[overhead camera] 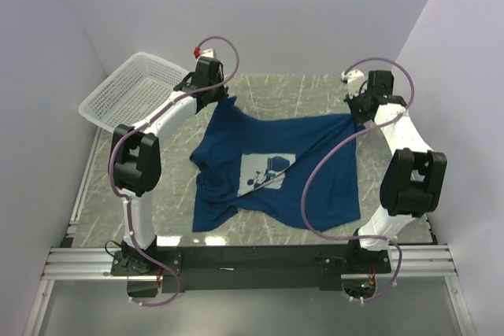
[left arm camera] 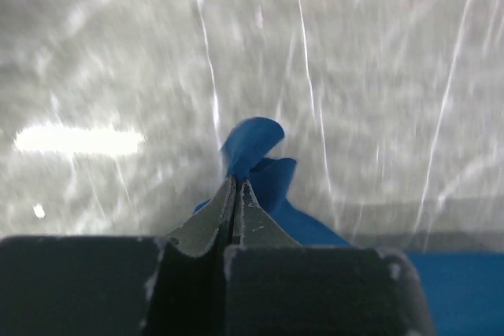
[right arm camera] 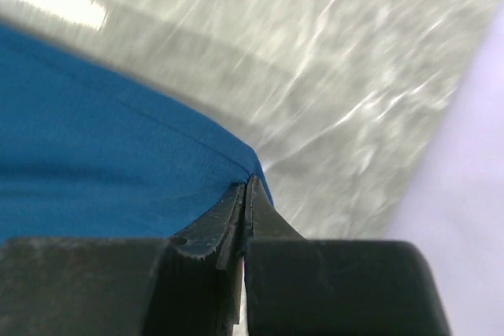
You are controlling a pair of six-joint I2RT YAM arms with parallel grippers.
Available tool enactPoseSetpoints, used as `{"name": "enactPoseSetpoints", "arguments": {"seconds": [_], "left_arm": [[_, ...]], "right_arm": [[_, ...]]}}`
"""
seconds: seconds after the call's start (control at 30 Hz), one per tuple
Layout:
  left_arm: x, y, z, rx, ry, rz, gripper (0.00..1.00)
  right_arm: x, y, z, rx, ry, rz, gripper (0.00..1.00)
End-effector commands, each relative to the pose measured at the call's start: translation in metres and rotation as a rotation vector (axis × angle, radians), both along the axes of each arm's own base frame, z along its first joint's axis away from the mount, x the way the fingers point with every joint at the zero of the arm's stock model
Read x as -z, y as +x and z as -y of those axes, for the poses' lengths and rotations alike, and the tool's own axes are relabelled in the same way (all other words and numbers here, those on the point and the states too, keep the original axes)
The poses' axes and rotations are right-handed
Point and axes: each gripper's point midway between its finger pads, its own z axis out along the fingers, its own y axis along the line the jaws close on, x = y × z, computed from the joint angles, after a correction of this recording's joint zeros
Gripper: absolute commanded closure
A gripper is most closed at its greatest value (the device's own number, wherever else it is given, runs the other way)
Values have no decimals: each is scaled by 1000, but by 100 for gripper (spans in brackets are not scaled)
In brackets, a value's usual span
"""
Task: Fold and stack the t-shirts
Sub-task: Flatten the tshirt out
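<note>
Clamping the t-shirt (overhead camera: 272,164) by its far corners — left gripper (left arm camera: 235,183), right gripper (right arm camera: 247,186)

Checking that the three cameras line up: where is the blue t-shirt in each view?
Top external: t-shirt spread across the middle of the table.
Left wrist: a bunched corner at centre, pinched by the shut left gripper.
Right wrist: fills the left half, edge pinched by the shut right gripper.
Shared landmark: the grey marbled table.
</note>
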Motion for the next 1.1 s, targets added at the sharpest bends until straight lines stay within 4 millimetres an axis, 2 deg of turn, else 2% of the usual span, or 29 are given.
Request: {"name": "enactPoseSetpoints", "arguments": {"seconds": [0.0, 0.07, 0.1, 0.13, 0.17, 0.2, 0.23, 0.3, 0.33, 0.37, 0.4, 0.43, 0.47, 0.5, 0.53, 0.57, 0.6, 0.63, 0.67, 0.7, 0.73, 0.77, 0.8, 0.83, 0.87, 0.9, 0.97, 1.0, 1.07], "left_arm": [[-52, 43, -8, -106, -20, 156, 100], [-44, 59, -19, -157, -13, 152, 100], [-60, 69, -18, -164, -31, 184, 100], [-48, 79, -22, -170, -27, 164, 94], [-44, 80, -18, -145, -37, 135, 83], [-63, 89, -15, -134, -59, 169, 69], [-57, 93, -14, -126, -52, 159, 53], [-74, 95, -15, -116, -49, 195, 45], [-98, 90, -17, -116, -59, 236, 37], [-111, 86, -20, -113, -54, 267, 34], [-102, 77, -23, -110, -43, 254, 33], [-147, 64, -27, -105, -80, 347, 32], [-157, 53, -28, -90, -90, 370, 32], [-129, 36, -28, -62, -83, 312, 33], [-164, 12, -34, -54, -122, 374, 33], [-161, -5, -35, -50, -158, 361, 33], [-110, -30, -38, -35, -147, 261, 33], [-130, -60, -41, -6, -194, 299, 33], [-120, -79, -43, -12, -241, 275, 33], [-64, -109, -50, -17, -228, 164, 33], [-77, -137, -54, -8, -280, 194, 32], [-64, -156, -57, -33, -334, 163, 32], [-16, -185, -62, -48, -341, 63, 32], [-27, -206, -64, -36, -397, 98, 32], [-17, -223, -61, -38, -469, 58, 32], [14, -244, -61, -43, -492, -12, 31], [14, -267, -56, -31, -600, -30, 31], [34, -278, -58, -49, -602, -84, 31], [39, -287, -59, -58, -618, -105, 31]], "right_arm": [[-32, 43, 14, 100, -5, 129, 100], [-40, 66, 27, 178, -24, 179, 100], [-42, 73, 31, 203, -27, 197, 100], [-42, 85, 43, 259, -60, 213, 94], [-40, 91, 46, 301, -53, 214, 80], [-38, 94, 49, 329, -61, 204, 58], [-35, 104, 56, 360, -71, 201, 49], [-28, 102, 59, 396, -83, 172, 44], [-31, 101, 62, 402, -84, 192, 39], [-32, 98, 62, 395, -87, 202, 36], [-33, 85, 56, 368, -68, 203, 32], [-35, 79, 52, 340, -56, 210, 31], [-35, 70, 45, 268, -56, 199, 30], [-31, 52, 21, 139, 17, 178, 29], [-21, 31, 4, 36, 57, 115, 29], [-15, 15, -8, -108, 38, 91, 29], [-8, -15, -35, -253, 122, 66, 30], [7, -51, -49, -349, 155, -29, 31], [14, -72, -56, -519, 109, -42, 33], [25, -105, -66, -616, 123, -77, 36], [35, -139, -74, -765, 120, -129, 38], [40, -157, -77, -812, 116, -145, 38], [49, -181, -79, -845, 110, -163, 39], [54, -197, -76, -868, 89, -188, 39], [59, -207, -75, -914, 54, -188, 39], [66, -222, -74, -930, 32, -190, 39], [73, -235, -68, -946, -17, -215, 39], [77, -243, -67, -947, -32, -220, 39], [81, -252, -63, -944, -52, -246, 39]]}}
